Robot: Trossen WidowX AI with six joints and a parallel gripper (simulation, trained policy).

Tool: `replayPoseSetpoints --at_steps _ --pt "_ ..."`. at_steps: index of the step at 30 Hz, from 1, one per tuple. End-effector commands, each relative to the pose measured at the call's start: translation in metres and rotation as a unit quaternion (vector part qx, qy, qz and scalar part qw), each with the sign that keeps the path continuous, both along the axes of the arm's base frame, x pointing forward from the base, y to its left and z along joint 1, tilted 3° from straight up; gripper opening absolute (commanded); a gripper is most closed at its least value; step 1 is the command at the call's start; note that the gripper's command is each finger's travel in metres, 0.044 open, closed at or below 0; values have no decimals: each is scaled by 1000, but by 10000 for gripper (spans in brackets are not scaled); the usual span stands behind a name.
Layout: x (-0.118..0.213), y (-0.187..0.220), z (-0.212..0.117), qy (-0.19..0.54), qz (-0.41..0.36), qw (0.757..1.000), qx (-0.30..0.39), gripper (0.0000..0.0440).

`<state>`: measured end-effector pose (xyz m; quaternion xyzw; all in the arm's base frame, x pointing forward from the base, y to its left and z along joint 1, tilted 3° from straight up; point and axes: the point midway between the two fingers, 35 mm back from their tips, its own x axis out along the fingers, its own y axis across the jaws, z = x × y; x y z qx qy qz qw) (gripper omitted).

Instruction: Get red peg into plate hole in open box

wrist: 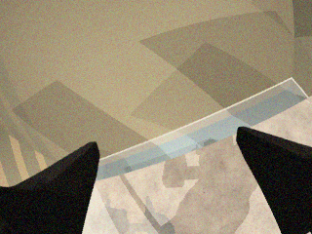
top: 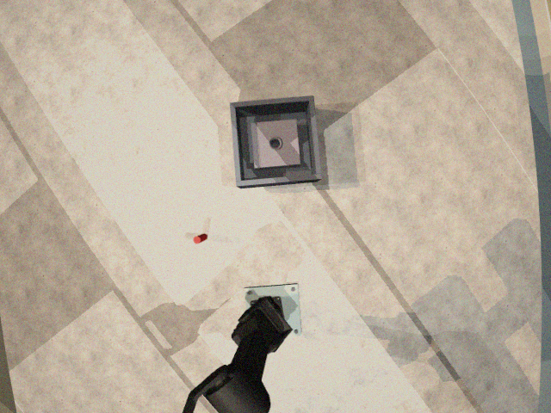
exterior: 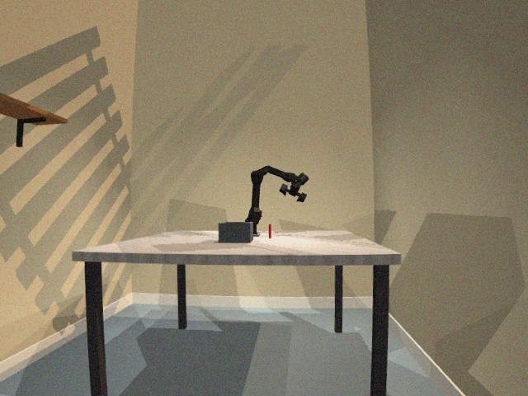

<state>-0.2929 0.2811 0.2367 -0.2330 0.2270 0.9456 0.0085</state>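
The red peg [top: 200, 238] [exterior: 270, 231] stands upright on the table, outside the box and between it and the arm's base in depth. The open grey box [top: 234, 146] [exterior: 235, 233] holds a pale plate [top: 267, 157] at its bottom. The round hole [top: 275, 142] in the plate shows dark and empty. My gripper [exterior: 292, 194] [wrist: 170, 141] is wide open with nothing between its fingers. It hangs high above the table, up and to the right of the peg in the exterior view. The wrist view shows neither peg nor box.
The arm's base plate [top: 291, 311] is at the lower middle of the top view, with the dark arm [top: 249, 360] over it. The table's front edge [exterior: 234, 259] shows in the exterior view. A wooden shelf [exterior: 25, 110] is on the left wall.
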Motion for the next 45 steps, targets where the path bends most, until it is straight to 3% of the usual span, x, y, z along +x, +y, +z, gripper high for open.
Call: replayPoseSetpoints --at_steps 1,11,22,33,45 --pt "27 13 2 -15 -59 998 -23 440" --pt "103 41 7 -41 -219 971 -85 440" --pt "187 53 12 -53 -388 908 -148 440" --pt "269 47 16 -49 -546 812 -202 440" --pt "347 22 16 -33 -693 673 -256 440"
